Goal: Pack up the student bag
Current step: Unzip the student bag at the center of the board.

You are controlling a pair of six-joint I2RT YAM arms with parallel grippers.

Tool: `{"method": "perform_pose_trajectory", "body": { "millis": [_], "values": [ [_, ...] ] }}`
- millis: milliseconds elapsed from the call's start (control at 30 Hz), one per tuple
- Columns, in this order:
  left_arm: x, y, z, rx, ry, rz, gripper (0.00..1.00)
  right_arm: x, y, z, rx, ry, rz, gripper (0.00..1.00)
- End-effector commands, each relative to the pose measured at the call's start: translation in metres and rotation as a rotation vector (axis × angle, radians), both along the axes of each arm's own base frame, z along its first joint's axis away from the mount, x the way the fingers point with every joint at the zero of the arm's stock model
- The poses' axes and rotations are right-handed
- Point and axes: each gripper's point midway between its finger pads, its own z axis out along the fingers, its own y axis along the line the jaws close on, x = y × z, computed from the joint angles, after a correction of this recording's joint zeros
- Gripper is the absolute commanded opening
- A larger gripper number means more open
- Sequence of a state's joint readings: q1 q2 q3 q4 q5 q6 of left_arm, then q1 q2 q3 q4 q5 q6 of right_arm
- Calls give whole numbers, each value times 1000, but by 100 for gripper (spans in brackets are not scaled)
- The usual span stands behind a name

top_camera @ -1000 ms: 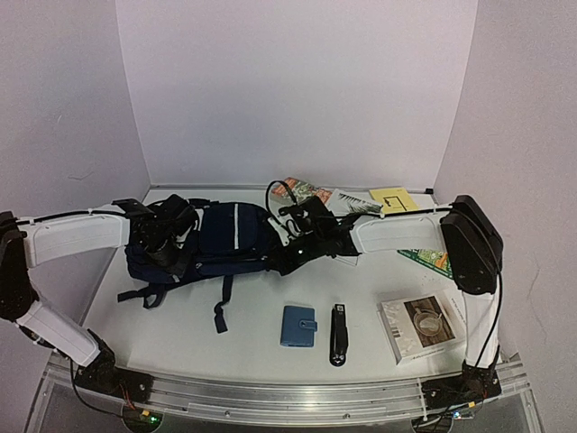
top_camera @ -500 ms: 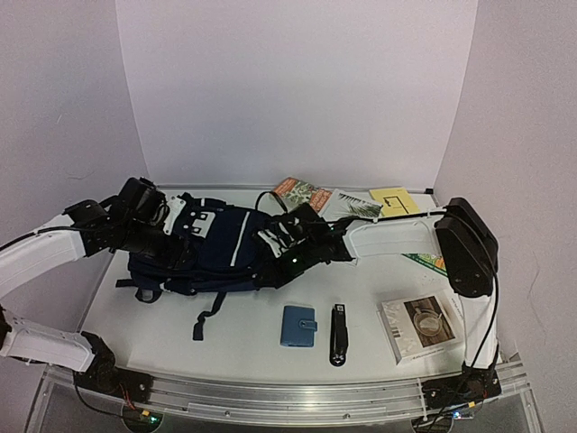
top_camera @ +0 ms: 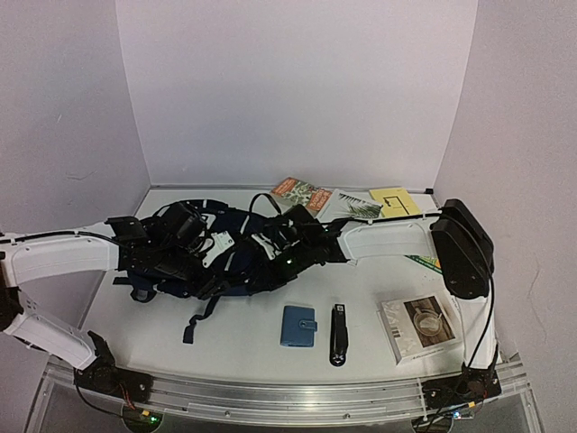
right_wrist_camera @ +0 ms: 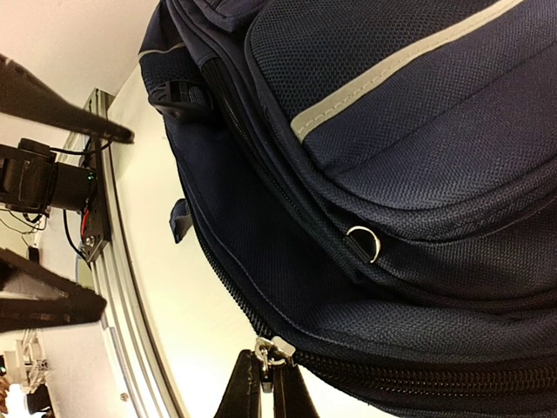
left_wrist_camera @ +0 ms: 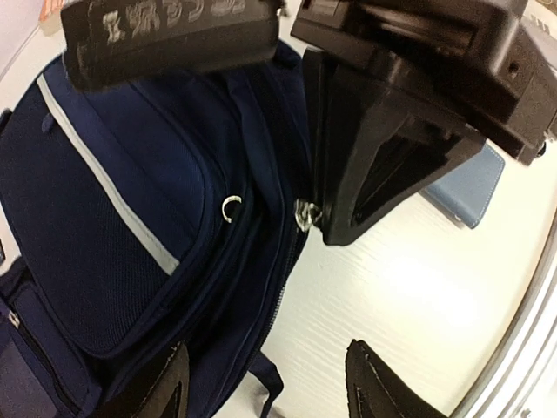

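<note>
While lying flat on the white table (top_camera: 252,347), a little left of centre: student bag (right_wrist_camera: 418,131). Pinched in tightly closed right gripper (right_wrist_camera: 268,387): its metal zipper pull (right_wrist_camera: 265,350). Hovering beside bag edge, fingers spread apart, holding nothing: left gripper (left_wrist_camera: 270,392).

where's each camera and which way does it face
Top external: above, behind the robot, looking down; left arm and right arm reach the student bag.
Left wrist: on the left arm, facing the bag's side; open left gripper below.
Right wrist: hugging the bag; right gripper pinches the zipper pull.
Shared: both wrists show that pull.
</note>
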State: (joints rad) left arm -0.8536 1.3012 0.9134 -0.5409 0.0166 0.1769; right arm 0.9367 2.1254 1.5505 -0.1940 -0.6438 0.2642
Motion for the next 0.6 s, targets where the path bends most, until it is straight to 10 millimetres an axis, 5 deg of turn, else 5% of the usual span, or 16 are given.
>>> {"method": "perform_pose_trajectory", "body": {
  "millis": [0,367,567],
  "values": [
    [6,-17,0,-16,-57,-72,60,3,15,30,90,-1,17,0],
    [10,-15,-35,68,-38,-61,48,5,11,34,103,44,3,0],
    [19,14,-52,229,-50,36,16,15,-6,31,92,45,-26,0]
  ]
}}
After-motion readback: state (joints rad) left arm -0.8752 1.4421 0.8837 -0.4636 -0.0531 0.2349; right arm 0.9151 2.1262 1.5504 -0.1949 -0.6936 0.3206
